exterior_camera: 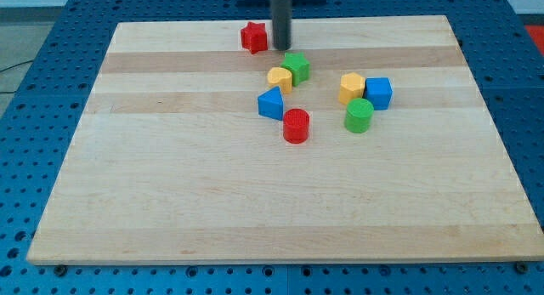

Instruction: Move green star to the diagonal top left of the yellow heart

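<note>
Tip [281, 47] of my dark rod sits just behind the green star block [297, 67], which touches the yellow heart block [279, 77] on its upper right, on the wooden tabletop [170, 176]; I have no hand, nothing held

A pale wood grain with lighter and darker bands is being shown by the board [170, 184], framed by a blue table [34, 91] dotted with holes. Dark grey is being shown by my tip [281, 47]. Red is being worn by the star-like block [253, 37] and the cylinder [296, 125]; green by the star [297, 67] and the cylinder [359, 116]; yellow by the heart [279, 78] and the hexagonal block [351, 87]; blue by the triangular block [271, 103] and the cube [379, 93].
</note>
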`<state>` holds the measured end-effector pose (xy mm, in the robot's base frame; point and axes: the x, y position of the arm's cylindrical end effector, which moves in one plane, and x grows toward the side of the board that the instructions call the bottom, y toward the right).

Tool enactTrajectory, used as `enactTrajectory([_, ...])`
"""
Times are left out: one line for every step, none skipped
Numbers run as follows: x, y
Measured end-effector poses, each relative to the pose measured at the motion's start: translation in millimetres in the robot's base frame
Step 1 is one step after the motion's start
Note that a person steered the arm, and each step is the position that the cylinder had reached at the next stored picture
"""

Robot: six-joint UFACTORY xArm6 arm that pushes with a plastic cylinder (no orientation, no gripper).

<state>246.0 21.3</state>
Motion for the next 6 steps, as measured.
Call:
enactTrajectory([14, 32])
enactTrajectory([53, 63])
enactTrajectory([79, 24])
enactTrajectory([79, -73])
enactTrajectory([80, -108])
enactTrajectory([112, -86])
